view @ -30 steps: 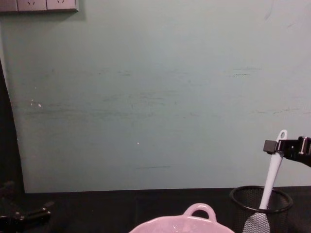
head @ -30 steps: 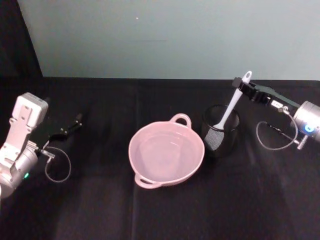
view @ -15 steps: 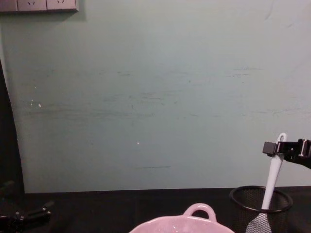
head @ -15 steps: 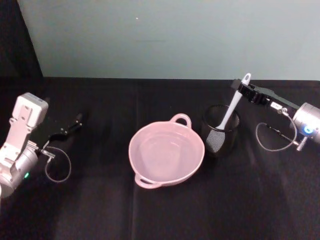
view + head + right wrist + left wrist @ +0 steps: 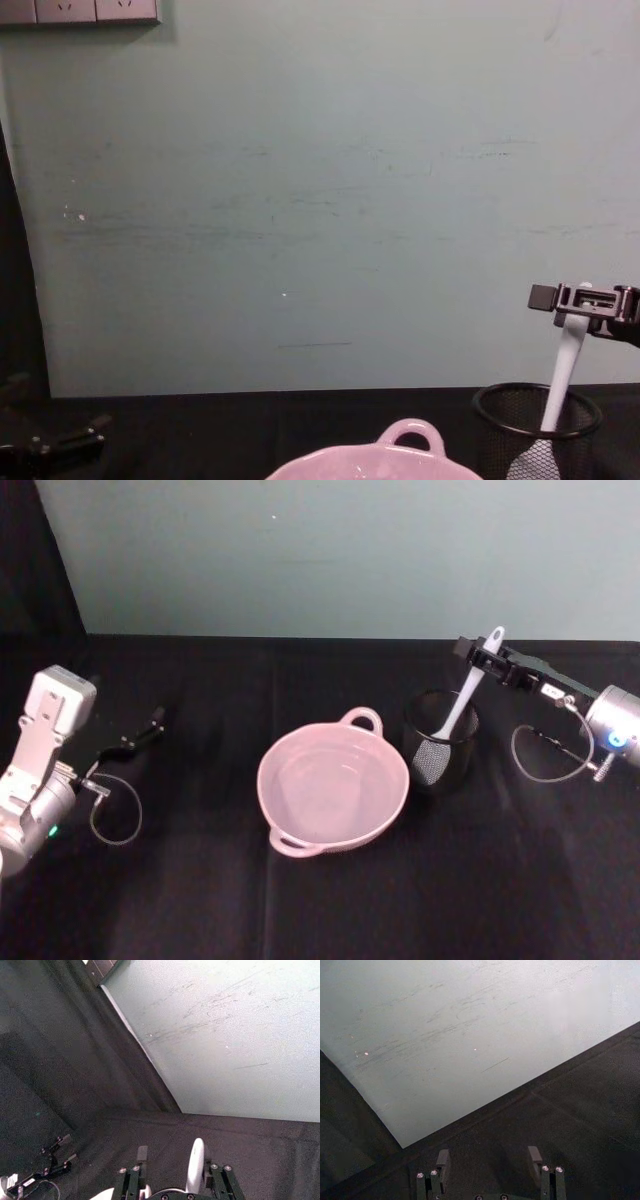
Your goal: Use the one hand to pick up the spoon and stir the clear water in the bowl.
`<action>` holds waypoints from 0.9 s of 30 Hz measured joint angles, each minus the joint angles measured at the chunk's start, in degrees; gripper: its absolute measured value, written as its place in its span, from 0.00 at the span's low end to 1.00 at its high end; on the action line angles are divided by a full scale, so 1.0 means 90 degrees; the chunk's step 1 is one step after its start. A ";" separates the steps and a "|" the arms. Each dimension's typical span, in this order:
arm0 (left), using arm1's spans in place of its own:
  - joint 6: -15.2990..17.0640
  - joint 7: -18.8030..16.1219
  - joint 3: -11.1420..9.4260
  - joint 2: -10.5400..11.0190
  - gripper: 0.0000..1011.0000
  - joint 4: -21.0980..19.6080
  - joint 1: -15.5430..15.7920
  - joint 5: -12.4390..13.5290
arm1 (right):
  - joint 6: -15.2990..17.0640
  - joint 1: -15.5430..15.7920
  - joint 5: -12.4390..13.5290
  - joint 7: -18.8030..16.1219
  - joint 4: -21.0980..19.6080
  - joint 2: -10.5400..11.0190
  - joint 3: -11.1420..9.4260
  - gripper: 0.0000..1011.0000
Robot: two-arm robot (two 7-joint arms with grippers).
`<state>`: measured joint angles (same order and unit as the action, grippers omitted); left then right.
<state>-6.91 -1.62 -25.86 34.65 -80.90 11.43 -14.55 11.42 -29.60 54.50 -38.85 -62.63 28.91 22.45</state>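
The spoon (image 5: 466,693) is stood scoop-down in the mesh cup (image 5: 441,742), right of the bowl (image 5: 333,786), its handle tilted up and far-right. The handle top is framed by the right gripper (image 5: 482,660), whose fingers are spread, letting go of it. The left gripper (image 5: 140,732) is parked far left, open and empty.

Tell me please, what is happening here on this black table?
The right gripper, black and angular, is at the handle end of the long white plastic spoon, whose scoop sits inside the black wire-mesh cup. The pale pink glossy bowl of clear water sits beside the cup. The left gripper rests open at the table's left side, away from everything.
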 joint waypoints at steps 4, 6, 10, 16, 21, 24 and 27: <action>0.0000 0.0000 0.0000 0.0000 1.00 0.0000 0.0000 0.0001 | 0.0002 0.0002 -0.0001 -0.0001 -0.0002 0.0000 -0.0003 0.73; 0.0000 0.0000 0.0000 0.0000 1.00 0.0000 0.0000 0.0000 | 0.0002 0.0003 -0.0002 -0.0002 -0.0004 0.0000 -0.0003 0.80; 0.0000 0.0000 0.0000 0.0000 1.00 0.0000 0.0000 0.0000 | 0.0004 0.0004 -0.0004 -0.0002 -0.0007 0.0000 -0.0003 0.91; 0.0000 0.0000 0.0000 0.0000 1.00 0.0000 0.0000 0.0000 | -0.0067 0.0000 -0.0091 0.0002 -0.0007 0.0019 0.0045 0.99; 0.0000 0.0000 0.0000 0.0000 1.00 0.0000 0.0000 0.0000 | -0.0507 0.0013 -0.0688 0.0409 -0.0112 0.0116 0.0232 0.99; 0.0000 0.0000 0.0000 0.0000 1.00 0.0000 0.0000 0.0001 | -0.0633 0.0049 -0.0952 0.0609 -0.0177 0.0154 0.0265 0.99; 0.0000 0.0000 0.0000 0.0000 1.00 0.0000 0.0000 0.0000 | -0.0779 0.0113 -0.1180 0.0774 -0.0251 0.0201 0.0268 0.99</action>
<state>-6.91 -1.62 -25.86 34.65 -80.90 11.43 -14.55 4.42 -28.58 43.88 -31.89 -64.89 30.73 24.86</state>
